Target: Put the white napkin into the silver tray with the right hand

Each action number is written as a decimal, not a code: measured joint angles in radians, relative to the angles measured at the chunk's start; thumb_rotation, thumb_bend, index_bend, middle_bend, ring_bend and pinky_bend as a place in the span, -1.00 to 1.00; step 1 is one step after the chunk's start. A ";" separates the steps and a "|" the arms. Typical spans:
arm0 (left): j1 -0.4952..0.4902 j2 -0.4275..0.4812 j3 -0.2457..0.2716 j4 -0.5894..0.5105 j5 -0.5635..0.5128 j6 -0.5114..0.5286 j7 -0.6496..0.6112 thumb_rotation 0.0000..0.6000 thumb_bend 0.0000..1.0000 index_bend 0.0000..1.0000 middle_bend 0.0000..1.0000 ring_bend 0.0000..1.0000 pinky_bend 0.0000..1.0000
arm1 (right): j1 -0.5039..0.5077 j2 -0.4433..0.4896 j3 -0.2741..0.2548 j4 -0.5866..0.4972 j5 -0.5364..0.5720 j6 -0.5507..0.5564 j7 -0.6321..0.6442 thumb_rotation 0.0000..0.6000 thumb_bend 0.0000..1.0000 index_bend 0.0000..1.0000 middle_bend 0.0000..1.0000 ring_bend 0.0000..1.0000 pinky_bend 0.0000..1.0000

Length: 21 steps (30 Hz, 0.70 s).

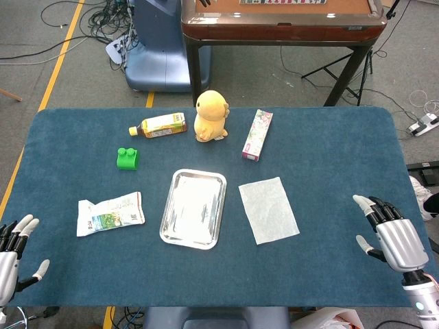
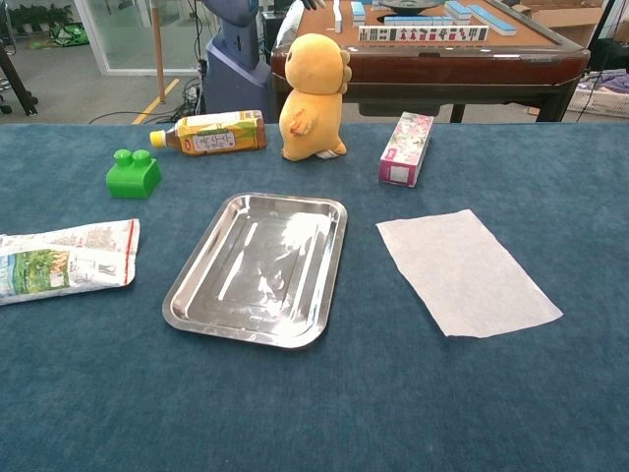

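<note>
The white napkin (image 1: pixel 268 209) (image 2: pixel 464 269) lies flat on the blue table cloth, just right of the silver tray (image 1: pixel 194 208) (image 2: pixel 259 269), which holds nothing. My right hand (image 1: pixel 391 235) hovers at the table's right front edge, fingers apart and holding nothing, well to the right of the napkin. My left hand (image 1: pixel 14 250) is at the left front corner, fingers spread, also with nothing in it. Neither hand shows in the chest view.
A crumpled snack bag (image 1: pixel 110 213) (image 2: pixel 65 260) lies left of the tray. Behind are a green block (image 1: pixel 127 158) (image 2: pixel 134 173), a lying tea bottle (image 1: pixel 159 125) (image 2: pixel 210 134), a yellow plush chick (image 1: pixel 210 116) (image 2: pixel 314 96) and a pink box (image 1: pixel 257 134) (image 2: pixel 406 147).
</note>
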 measured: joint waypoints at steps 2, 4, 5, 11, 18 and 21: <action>-0.001 -0.001 -0.001 0.000 -0.003 -0.004 0.003 1.00 -0.51 -0.76 -0.84 -0.95 -1.00 | 0.007 -0.001 0.000 0.002 -0.007 -0.007 0.000 1.00 -0.39 -0.82 -0.66 -0.77 -0.56; -0.003 -0.001 -0.001 -0.001 -0.007 -0.008 0.006 1.00 -0.51 -0.76 -0.84 -0.95 -1.00 | 0.017 0.000 -0.002 0.003 -0.016 -0.020 -0.003 1.00 -0.40 -0.81 -0.66 -0.77 -0.56; -0.003 -0.002 -0.002 -0.002 -0.008 -0.010 0.009 1.00 -0.51 -0.76 -0.84 -0.95 -1.00 | 0.023 0.000 -0.003 0.004 -0.020 -0.027 -0.005 1.00 -0.41 -0.80 -0.65 -0.77 -0.56; -0.005 -0.006 -0.002 -0.006 -0.010 -0.013 0.021 1.00 -0.51 -0.76 -0.84 -0.95 -1.00 | 0.074 -0.001 -0.009 0.022 -0.060 -0.091 -0.042 1.00 -0.49 -0.71 -0.63 -0.77 -0.56; -0.006 -0.017 0.001 -0.004 -0.012 -0.021 0.028 1.00 -0.51 -0.76 -0.85 -0.95 -1.00 | 0.143 -0.053 0.004 0.097 -0.090 -0.156 -0.126 1.00 -0.79 -0.54 -0.56 -0.77 -0.56; -0.005 -0.020 0.001 -0.002 -0.014 -0.019 0.030 1.00 -0.51 -0.76 -0.84 -0.95 -1.00 | 0.172 -0.107 0.012 0.152 -0.090 -0.181 -0.125 1.00 -0.85 -0.49 -0.56 -0.77 -0.56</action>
